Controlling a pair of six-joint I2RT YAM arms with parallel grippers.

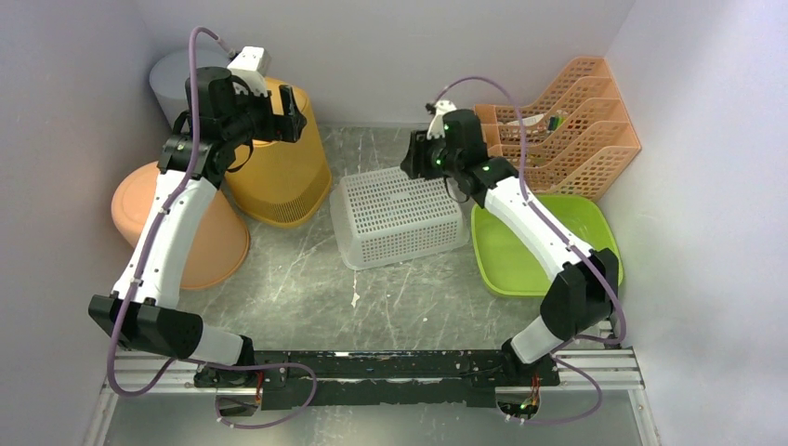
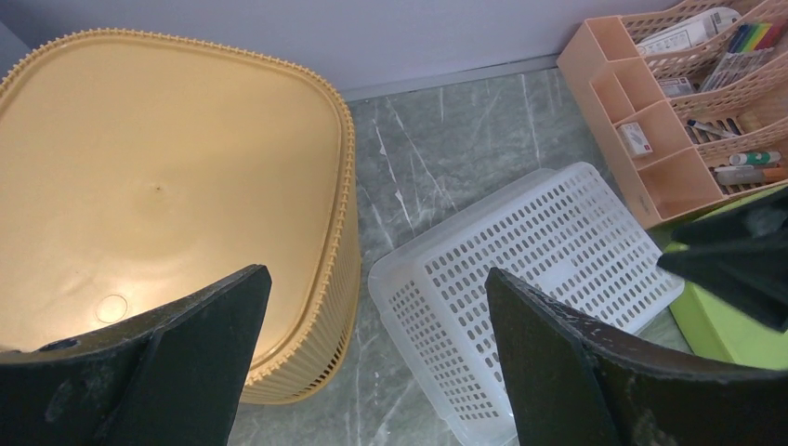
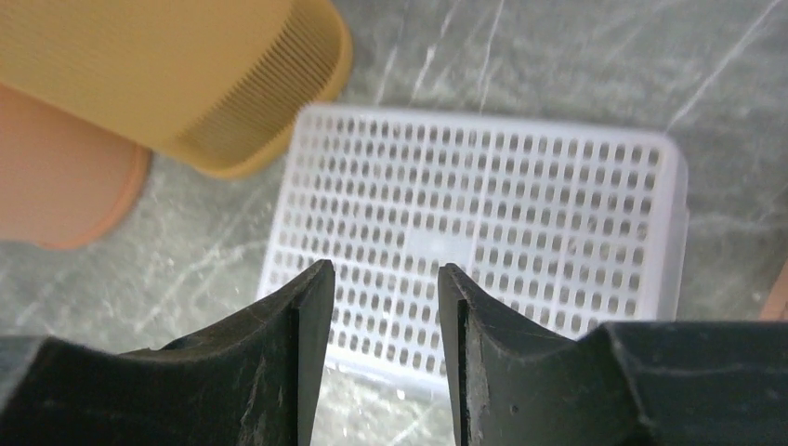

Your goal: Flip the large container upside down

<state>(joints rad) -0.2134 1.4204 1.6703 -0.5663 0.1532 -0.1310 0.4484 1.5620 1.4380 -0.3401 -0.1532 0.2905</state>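
The large yellow ribbed container (image 1: 279,177) stands at the back left with its flat solid base facing up; it also shows in the left wrist view (image 2: 158,195). My left gripper (image 1: 295,113) hovers above its right edge, open and empty (image 2: 376,274). A white perforated basket (image 1: 400,218) lies base up in the middle (image 2: 530,269) (image 3: 474,232). My right gripper (image 1: 415,153) hangs over the basket's far edge, its jaws a little apart and empty (image 3: 386,267).
An orange bucket (image 1: 181,228) sits mouth down at the left, touching the yellow container. A grey bin (image 1: 172,79) stands in the back left corner. A green tray (image 1: 534,246) lies on the right under my right arm. An orange file organiser (image 1: 562,121) holds pens at the back right.
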